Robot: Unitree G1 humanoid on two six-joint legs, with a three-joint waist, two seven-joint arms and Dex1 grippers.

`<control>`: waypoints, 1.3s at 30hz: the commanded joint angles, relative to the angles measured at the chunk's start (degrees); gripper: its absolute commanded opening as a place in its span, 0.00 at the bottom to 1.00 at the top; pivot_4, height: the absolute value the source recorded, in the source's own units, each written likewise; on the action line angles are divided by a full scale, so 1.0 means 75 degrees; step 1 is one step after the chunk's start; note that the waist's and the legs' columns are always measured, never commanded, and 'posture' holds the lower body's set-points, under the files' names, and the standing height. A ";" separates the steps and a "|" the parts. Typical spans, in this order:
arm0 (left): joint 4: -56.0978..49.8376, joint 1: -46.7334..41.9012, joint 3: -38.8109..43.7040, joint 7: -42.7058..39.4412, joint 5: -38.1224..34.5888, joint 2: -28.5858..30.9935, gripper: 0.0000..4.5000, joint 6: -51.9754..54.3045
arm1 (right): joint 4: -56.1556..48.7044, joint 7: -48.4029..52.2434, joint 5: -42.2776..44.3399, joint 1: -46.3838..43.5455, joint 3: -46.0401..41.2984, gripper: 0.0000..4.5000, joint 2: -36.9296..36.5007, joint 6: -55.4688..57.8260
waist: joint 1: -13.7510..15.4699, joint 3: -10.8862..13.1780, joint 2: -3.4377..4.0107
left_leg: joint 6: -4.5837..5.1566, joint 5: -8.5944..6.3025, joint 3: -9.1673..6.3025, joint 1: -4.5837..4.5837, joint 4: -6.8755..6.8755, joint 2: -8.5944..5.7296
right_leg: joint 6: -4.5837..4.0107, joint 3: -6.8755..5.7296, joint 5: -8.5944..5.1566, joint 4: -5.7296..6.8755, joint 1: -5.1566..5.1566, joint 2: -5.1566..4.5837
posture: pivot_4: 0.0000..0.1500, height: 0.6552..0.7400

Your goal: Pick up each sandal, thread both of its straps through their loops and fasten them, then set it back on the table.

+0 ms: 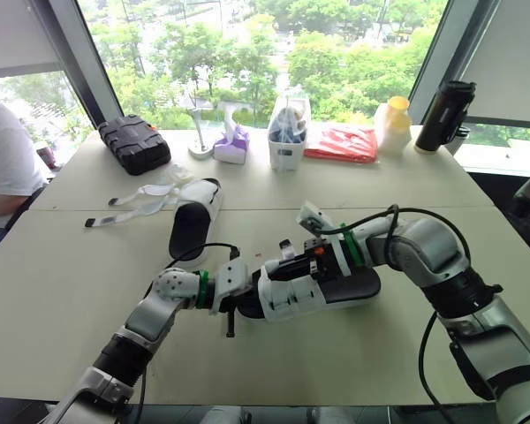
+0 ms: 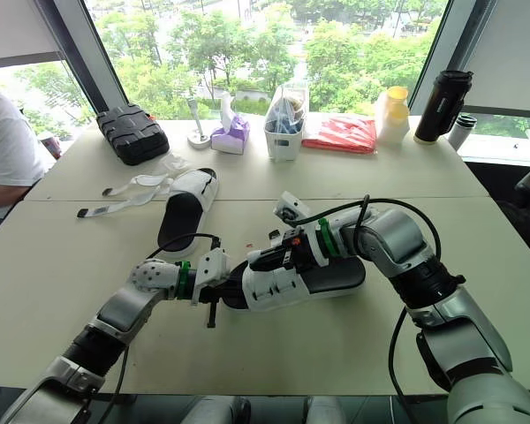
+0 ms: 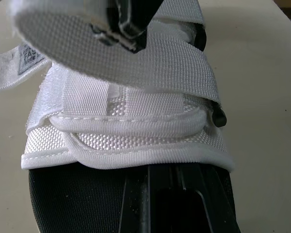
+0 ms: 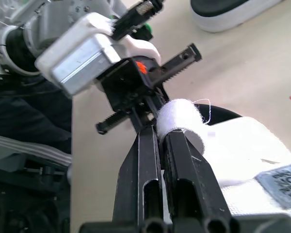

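A black-soled sandal [image 1: 340, 287] with white straps lies at the table's middle, between both grippers. My right gripper [image 4: 159, 127] is shut on the rolled end of one white strap [image 4: 182, 119], above the sandal's strapped end. My left gripper [image 1: 240, 303] rests shut against that same end of the sandal from the left; one of its black fingers [image 3: 184, 204] lies on the sole under the layered straps [image 3: 136, 111]. The second sandal [image 1: 193, 221] lies farther back on the left, with its straps [image 1: 137, 199] spread loose on the table.
Along the table's far edge stand a black case [image 1: 134, 143], a purple tissue box [image 1: 232, 146], a white container [image 1: 288, 141], a red bag [image 1: 340, 141], a yellow bottle [image 1: 394, 124] and a black flask [image 1: 444, 115]. A person [image 1: 4, 159] sits at the left.
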 commanded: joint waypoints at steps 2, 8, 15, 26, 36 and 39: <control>0.0976 0.0593 -0.0836 0.0059 0.0986 0.0194 0.00 0.0492 | 0.0268 -0.0160 -0.0510 -0.0200 -0.0137 0.14 0.0224 -0.0342 | -0.0053 -0.0027 0.0015 | -0.0001 0.0001 -0.0003 0.0001 0.0000 0.0000 | 0.0000 0.0000 0.0000 0.0002 0.0001 0.0001 | 1.00 1.00; 0.1000 0.0561 -0.0782 0.0077 0.0958 0.0222 0.00 0.0495 | 0.0800 -0.0596 -0.1316 -0.0356 0.0001 0.29 0.0707 -0.0710 | -0.0117 -0.0046 0.0029 | -0.0001 0.0001 -0.0008 0.0012 0.0000 -0.0002 | -0.0001 0.0000 0.0000 0.0002 0.0011 0.0001 | 1.00 1.00; 0.1022 0.0533 -0.0723 0.0111 0.0930 0.0241 0.00 0.0501 | 0.2027 -0.0967 -0.2554 -0.0789 0.0214 0.29 0.1292 -0.1893 | -0.0136 -0.0055 0.0039 | -0.0006 0.0004 -0.0009 0.0018 -0.0001 -0.0004 | -0.0002 0.0001 0.0001 0.0006 0.0009 0.0002 | 1.00 1.00; 0.0987 0.0558 -0.0730 0.0164 0.0933 0.0203 0.00 0.0509 | 0.2677 0.0400 -0.2695 -0.1400 0.0147 0.29 0.1207 -0.1771 | -0.0140 -0.0058 0.0045 | -0.0007 0.0006 -0.0011 0.0022 -0.0003 -0.0007 | -0.0006 0.0004 0.0003 0.0009 0.0012 0.0003 | 1.00 1.00; 0.1012 0.0526 -0.0731 0.0178 0.0945 0.0186 0.00 0.0484 | 0.2468 0.0865 -0.2421 -0.1520 -0.0048 0.71 0.1223 -0.0615 | -0.0138 -0.0061 0.0050 | -0.0007 0.0006 -0.0011 0.0021 -0.0003 -0.0008 | -0.0006 0.0005 0.0003 0.0010 0.0011 0.0003 | 1.00 1.00; 0.1010 0.0526 -0.0726 0.0187 0.0941 0.0184 0.00 0.0493 | 0.2445 0.0881 -0.2462 -0.1458 -0.0005 0.90 0.1237 -0.0618 | -0.0138 -0.0061 0.0050 | -0.0007 0.0006 -0.0012 0.0021 -0.0003 -0.0008 | -0.0006 0.0005 0.0003 0.0010 0.0011 0.0003 | 1.00 1.00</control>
